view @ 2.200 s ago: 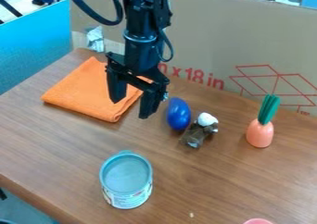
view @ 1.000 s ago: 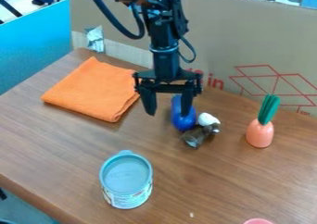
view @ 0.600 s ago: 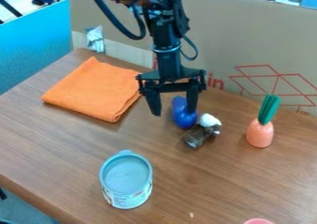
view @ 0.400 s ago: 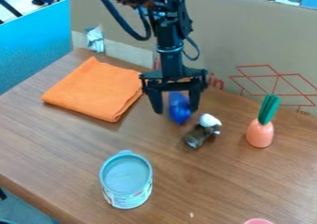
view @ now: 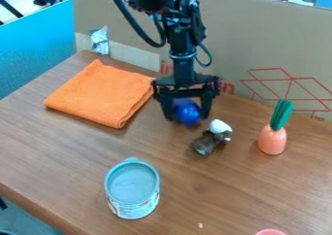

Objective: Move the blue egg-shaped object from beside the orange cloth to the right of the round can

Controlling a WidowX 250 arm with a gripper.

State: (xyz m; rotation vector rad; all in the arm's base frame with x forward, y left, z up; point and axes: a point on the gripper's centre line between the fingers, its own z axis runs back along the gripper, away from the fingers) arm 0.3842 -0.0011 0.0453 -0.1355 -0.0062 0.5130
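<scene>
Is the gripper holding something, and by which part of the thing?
The blue egg is within the gripper, but whether it is held, and by which part, cannot be told.

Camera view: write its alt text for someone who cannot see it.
A black robot gripper is at a blue rounded object over a wooden table. A folded orange cloth lies left in the picture, a small brown figure and toy carrot right, a can nearer the camera.

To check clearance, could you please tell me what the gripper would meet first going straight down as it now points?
Probably the blue rounded object, which appears right at the gripper, though depth is hard to judge here.
</scene>
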